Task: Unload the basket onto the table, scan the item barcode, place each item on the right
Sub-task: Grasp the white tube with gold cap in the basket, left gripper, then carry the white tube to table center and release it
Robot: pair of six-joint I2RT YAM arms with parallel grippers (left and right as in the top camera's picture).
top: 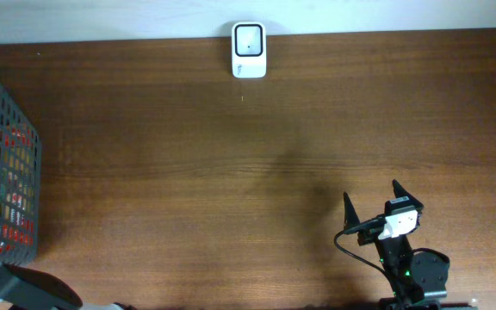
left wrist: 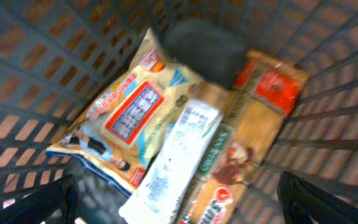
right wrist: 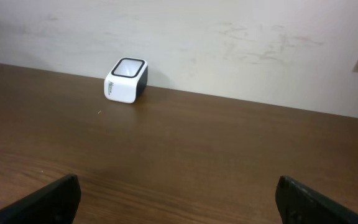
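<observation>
Several packaged items lie in a dark mesh basket (top: 7,146) at the table's left edge. In the left wrist view a white packet (left wrist: 179,155) lies across a yellow snack bag (left wrist: 126,112) and an orange packet (left wrist: 260,118), with a dark blurred object (left wrist: 204,40) behind them. My left gripper (left wrist: 176,180) hangs open above the white packet and touches nothing. The white barcode scanner (top: 249,50) (right wrist: 126,79) stands at the table's far edge by the wall. My right gripper (top: 371,194) (right wrist: 178,180) is open and empty over bare wood near the front right.
The basket's mesh walls (left wrist: 17,74) surround the items on all sides. The brown wooden table (top: 231,172) stretches between basket and right arm. A pale wall (right wrist: 229,43) rises right behind the scanner. Part of the left arm (top: 24,291) shows at the bottom left corner.
</observation>
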